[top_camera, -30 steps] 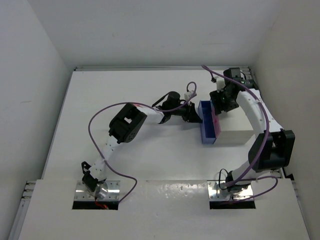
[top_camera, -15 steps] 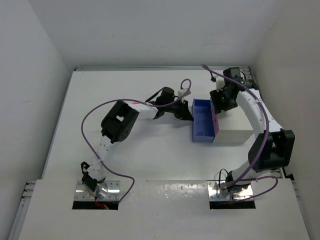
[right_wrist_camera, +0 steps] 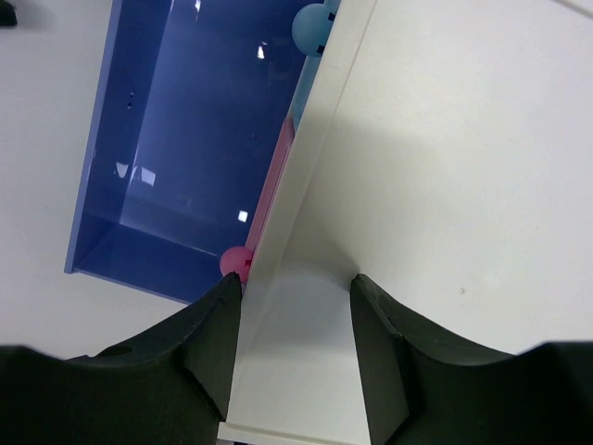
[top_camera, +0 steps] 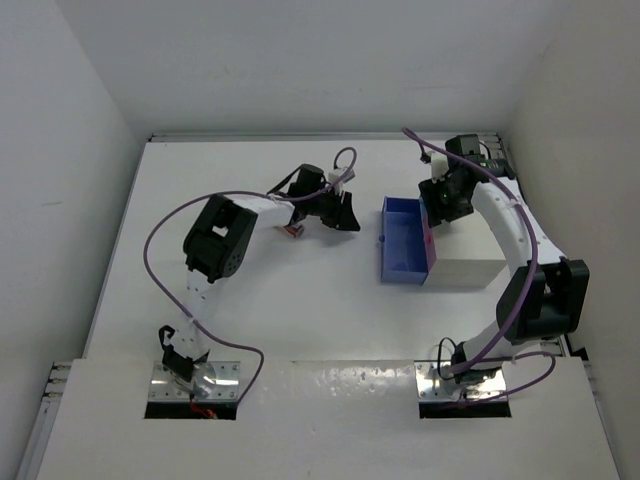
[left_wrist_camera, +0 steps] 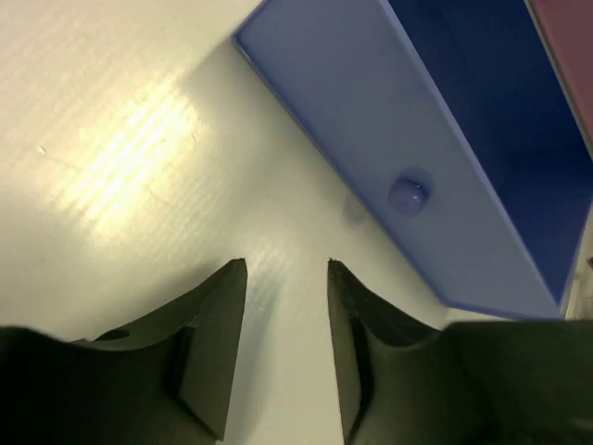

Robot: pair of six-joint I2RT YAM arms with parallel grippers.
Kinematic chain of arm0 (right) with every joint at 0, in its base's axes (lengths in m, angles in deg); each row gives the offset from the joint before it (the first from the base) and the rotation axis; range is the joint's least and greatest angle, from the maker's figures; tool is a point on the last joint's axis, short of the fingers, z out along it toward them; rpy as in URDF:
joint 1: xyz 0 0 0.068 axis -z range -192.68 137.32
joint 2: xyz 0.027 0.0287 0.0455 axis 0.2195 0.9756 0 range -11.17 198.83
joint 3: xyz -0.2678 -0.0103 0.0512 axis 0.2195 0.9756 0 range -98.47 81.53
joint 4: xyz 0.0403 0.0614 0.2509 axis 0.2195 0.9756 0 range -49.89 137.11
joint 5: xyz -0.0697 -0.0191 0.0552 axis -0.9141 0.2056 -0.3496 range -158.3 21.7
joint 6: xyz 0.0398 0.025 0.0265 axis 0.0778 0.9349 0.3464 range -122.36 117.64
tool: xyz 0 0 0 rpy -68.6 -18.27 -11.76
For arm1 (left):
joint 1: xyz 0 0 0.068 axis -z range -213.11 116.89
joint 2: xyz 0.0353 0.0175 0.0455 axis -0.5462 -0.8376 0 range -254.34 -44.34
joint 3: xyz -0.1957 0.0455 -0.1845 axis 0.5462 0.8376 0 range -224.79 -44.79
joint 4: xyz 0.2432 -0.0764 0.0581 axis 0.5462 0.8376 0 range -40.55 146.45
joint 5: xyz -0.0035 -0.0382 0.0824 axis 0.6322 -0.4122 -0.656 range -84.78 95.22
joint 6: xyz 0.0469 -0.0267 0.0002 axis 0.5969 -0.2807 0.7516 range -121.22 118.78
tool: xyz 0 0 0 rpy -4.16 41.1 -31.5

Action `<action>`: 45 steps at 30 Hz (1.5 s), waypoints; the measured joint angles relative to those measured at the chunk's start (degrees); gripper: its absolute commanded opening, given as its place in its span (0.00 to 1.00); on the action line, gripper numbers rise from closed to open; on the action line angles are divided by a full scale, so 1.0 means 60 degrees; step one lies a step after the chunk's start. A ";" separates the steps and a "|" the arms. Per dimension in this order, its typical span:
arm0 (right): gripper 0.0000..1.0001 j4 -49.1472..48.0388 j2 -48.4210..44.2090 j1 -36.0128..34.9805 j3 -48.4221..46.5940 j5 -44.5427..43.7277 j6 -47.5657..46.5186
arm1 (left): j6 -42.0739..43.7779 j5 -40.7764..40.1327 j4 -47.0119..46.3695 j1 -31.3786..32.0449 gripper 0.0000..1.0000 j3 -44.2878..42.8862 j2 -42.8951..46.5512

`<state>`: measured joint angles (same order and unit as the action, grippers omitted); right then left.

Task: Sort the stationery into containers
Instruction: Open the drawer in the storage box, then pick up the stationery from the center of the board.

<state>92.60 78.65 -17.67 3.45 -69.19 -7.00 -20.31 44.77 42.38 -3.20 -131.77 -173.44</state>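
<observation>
The blue drawer (top_camera: 404, 240) stands pulled out to the left of the white cabinet (top_camera: 468, 270), and its inside looks bare. Its round knob (left_wrist_camera: 408, 195) faces my left gripper (left_wrist_camera: 287, 264), which is open with only table between the fingers. In the top view the left gripper (top_camera: 353, 220) hangs a short way left of the drawer. The pink drawer (right_wrist_camera: 271, 190) sits under the cabinet's top, its pink knob (right_wrist_camera: 233, 260) showing. My right gripper (right_wrist_camera: 296, 283) is open astride the top's front edge. A small reddish piece (top_camera: 293, 230) lies by the left forearm.
A light blue knob (right_wrist_camera: 309, 28) shows at the cabinet's front, further along. Walls close the table in at the left, back and right. The right arm (top_camera: 510, 225) arches over the cabinet from the right. Purple cables loop off both arms.
The blue drawer slid out to the left with the left gripper on its knob. That gripper then let go and drew back left. The right gripper stayed over the cabinet.
</observation>
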 measured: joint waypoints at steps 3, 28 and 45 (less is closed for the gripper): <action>0.49 0.0000 0.0000 0.0000 0.0000 0.0004 0.0000 | 0.0160 0.0022 0.0295 -0.0011 0.57 0.0007 0.0106; 0.53 0.0018 0.1344 -0.1832 -0.3978 0.1887 -0.0036 | 0.0729 -0.0678 0.3399 -0.4779 0.67 0.1231 0.4575; 0.74 -0.1625 0.7333 -0.5708 -0.7118 0.1494 0.1453 | 0.1111 -0.1351 0.5031 -0.7428 0.87 0.2459 0.7537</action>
<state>82.85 122.65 -51.92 -39.26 -60.22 1.72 -13.64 36.66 72.56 -47.76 -117.02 -128.22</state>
